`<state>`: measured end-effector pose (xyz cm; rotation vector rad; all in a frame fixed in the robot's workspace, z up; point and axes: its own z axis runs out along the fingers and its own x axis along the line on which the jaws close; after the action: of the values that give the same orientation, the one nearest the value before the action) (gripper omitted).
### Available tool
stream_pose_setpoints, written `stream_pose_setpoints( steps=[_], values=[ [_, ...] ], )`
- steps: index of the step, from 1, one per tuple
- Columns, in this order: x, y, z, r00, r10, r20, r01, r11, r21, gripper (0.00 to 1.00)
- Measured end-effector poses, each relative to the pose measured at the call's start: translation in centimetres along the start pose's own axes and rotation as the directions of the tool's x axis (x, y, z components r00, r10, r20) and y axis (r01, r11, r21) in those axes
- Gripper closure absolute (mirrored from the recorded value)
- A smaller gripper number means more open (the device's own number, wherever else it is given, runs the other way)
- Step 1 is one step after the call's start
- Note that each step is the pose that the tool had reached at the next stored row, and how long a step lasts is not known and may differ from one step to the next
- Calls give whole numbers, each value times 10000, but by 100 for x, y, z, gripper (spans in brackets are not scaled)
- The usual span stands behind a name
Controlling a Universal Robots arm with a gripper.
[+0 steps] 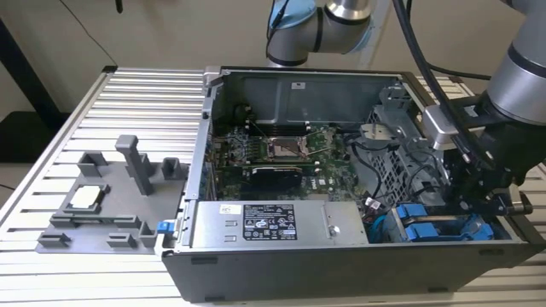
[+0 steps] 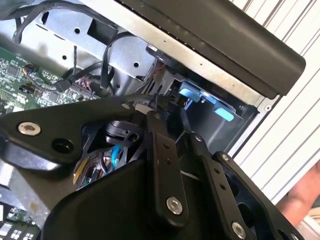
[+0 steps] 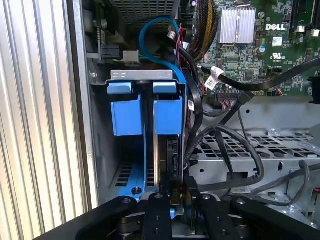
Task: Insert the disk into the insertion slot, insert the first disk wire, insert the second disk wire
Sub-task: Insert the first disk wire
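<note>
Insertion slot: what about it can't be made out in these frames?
First wrist view: beside the insertion slot, the black wire runs behind the gripper; its end is hidden.
Exterior view: the gripper stands behind the slot, whose inside is not clearly seen.
Second wrist view: the gripper's black links cover most of the slot; blue tabs peek out.

Exterior view: arm (image 1: 520, 70) cut off by the top and right edges. The gripper (image 1: 474, 208) sits near the top rim of the computer case (image 1: 341, 268), its lower end hidden behind its own black body.

First wrist view: near end of the insertion slot (image 3: 142, 75) is covered by the gripper; slot interior in shadow, contents not resolved. Black cables (image 3: 225, 150) pass over the perforated plate (image 3: 280, 150) and run out of frame.

Second wrist view: a blurred shape (image 2: 300, 200) at the corner, possibly a person's hand, cut by the edge.

Print on the power supply label (image 1: 268, 222) is too small to read.
</note>
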<state>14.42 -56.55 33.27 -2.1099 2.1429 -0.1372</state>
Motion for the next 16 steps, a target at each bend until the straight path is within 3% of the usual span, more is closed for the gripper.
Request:
stream_pose_setpoints(
  steps=[6, 13, 14, 16],
  values=[
    [-2, -13, -81, 10000, 0, 0, 0, 10000, 0, 74],
    [-7, -35, -219, 10000, 0, -1, 0, 10000, 0, 74],
    [-10, -50, -313, 10000, 0, 0, 0, 10000, 0, 74],
    [-10, -52, -330, 10000, -1, -3, 1, 10000, 0, 74]
  ],
)
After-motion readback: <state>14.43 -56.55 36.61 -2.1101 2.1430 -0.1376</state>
